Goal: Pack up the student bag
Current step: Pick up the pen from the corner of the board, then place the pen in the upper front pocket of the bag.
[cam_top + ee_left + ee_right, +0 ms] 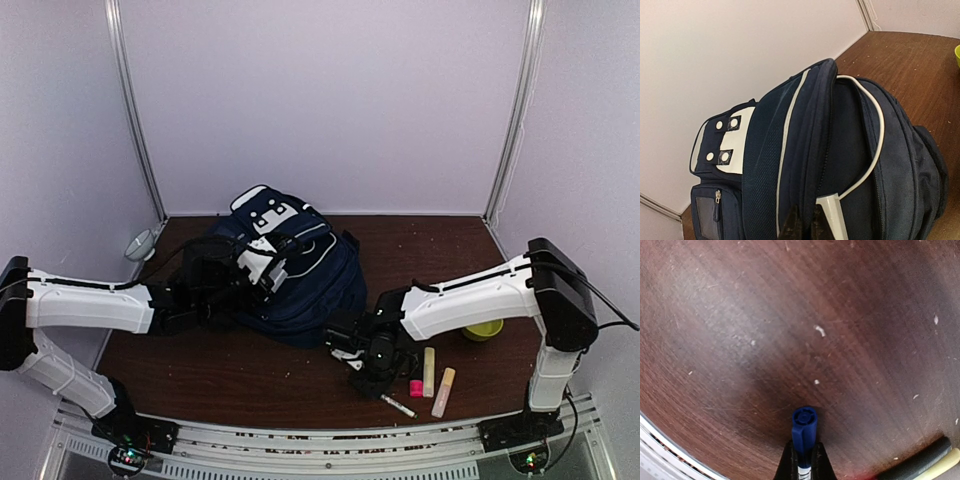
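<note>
The bag lies mid-table, towards my left, with its main pocket gaping. My left gripper is pinched nearly shut, seemingly on the pocket's rim, to keep it open. My right gripper is clamped on a blue-capped pen on the table, near the bag. I judge the step to be loading the pen. Next I need to swing it over the opening, lower it inside and release.

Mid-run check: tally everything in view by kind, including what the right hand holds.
Student bag: 1
Highlighters: 2, yellow highlighter and peach highlighter
Markers or pens: 1, blue-capped marker in the right hand
Small pink item: 1
Yellow-green bowl: 1
Grey cup-like object, far left: 1
Total: 7
</note>
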Robot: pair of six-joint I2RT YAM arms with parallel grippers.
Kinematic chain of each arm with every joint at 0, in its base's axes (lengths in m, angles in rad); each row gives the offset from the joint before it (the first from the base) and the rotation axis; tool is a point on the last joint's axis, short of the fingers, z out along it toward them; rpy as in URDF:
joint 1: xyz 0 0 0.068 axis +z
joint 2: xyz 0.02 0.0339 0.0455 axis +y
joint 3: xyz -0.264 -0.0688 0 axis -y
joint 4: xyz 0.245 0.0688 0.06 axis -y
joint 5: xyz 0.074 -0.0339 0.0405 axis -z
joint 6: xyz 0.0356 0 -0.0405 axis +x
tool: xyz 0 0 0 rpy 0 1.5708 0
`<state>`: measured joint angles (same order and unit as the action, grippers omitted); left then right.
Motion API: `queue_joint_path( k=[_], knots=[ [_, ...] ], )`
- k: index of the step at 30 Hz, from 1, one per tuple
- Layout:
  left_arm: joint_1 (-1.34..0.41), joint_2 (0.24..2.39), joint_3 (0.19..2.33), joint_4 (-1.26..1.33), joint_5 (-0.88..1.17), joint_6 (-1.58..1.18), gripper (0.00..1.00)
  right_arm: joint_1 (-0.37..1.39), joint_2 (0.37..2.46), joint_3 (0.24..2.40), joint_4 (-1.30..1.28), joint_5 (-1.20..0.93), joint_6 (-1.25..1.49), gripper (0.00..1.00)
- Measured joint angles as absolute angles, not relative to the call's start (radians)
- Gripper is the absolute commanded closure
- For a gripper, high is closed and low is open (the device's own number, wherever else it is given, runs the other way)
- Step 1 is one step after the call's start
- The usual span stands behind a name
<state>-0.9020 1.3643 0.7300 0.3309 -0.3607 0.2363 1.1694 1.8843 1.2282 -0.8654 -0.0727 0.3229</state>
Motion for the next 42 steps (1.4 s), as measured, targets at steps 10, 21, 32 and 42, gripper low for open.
queue_joint_path(
  k=[10, 21, 32, 42],
  knots=[
    [-0.897, 1.342, 0.73, 0.312, -0.36, 0.226, 1.0, 1.009, 1.785, 1.232, -0.786, -0.121, 0.318, 1.0],
    [-0.893, 1.293, 0.736, 0.258, -0.36, 0.212, 1.0, 0.88, 1.731, 1.391, -0.109, -0.478, 0.645, 1.0],
    [-0.881, 1.261, 0.736, 0.211, -0.358, 0.191, 1.0, 0.808, 1.859, 1.352, 0.266, -0.465, 0.992, 1.0],
    [-0.873, 1.272, 0.753, 0.204, -0.356, 0.161, 1.0, 0.813, 1.911, 1.293, 0.466, -0.402, 1.119, 1.0]
  ],
)
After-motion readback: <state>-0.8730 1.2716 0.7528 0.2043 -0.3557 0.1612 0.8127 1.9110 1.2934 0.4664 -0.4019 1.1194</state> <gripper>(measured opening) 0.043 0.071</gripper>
